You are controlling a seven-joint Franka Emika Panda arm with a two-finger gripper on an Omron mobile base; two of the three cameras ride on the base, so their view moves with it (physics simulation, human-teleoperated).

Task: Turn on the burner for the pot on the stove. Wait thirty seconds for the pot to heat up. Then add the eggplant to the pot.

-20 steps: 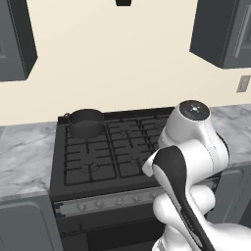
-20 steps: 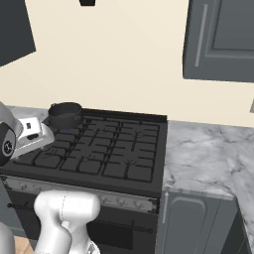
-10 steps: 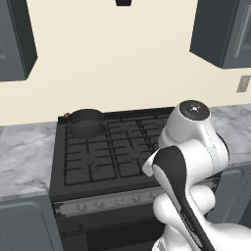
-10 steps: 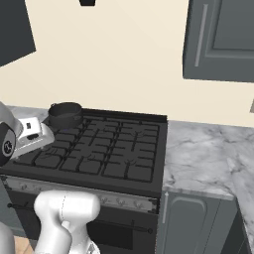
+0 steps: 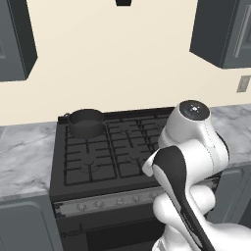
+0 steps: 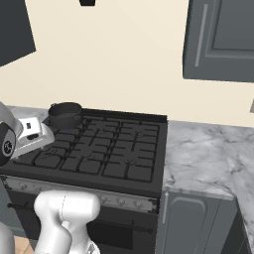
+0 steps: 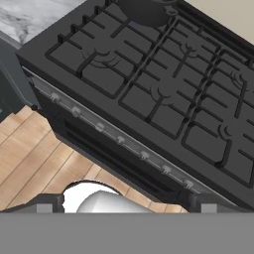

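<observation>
Wood flooring (image 7: 34,149) runs under you nearest the camera, operator, and your gripper (image 7: 127,201) hangs out in front of the stove (image 5: 93,184), jaws spread as wide as they go with nothing between them. You can see its two dark fingertips (image 7: 47,202) at the bottom of the hand view, well apart from the range.

Next out is the silver knob strip (image 7: 119,140), a row of small knobs running across the hand view from upper left to lower right. That's the relation your move turns on: the knobs sit ahead of and above the jaws in that view, strip lying crosswise to your line of approach, so you've got to close forward onto the range front before anything turns.

Past the strip, six grated burners. The pot (image 5: 86,122) sits on the back-left burner (image 5: 87,131), handles out to the sides, tight against the back edge of the stove. In the hand view the pot (image 7: 149,11) is clipped by the top edge.

Marble counter (image 5: 22,157) on the left, more of it (image 6: 208,158) on the right, dark cabinets (image 6: 221,39) above.

The right base view gives you the hand (image 6: 32,133) hanging off the stove's front left corner; the left base view hides it behind the white arm (image 5: 188,157). All three views resolve individual knobs. No eggplant that I can make out from here.
</observation>
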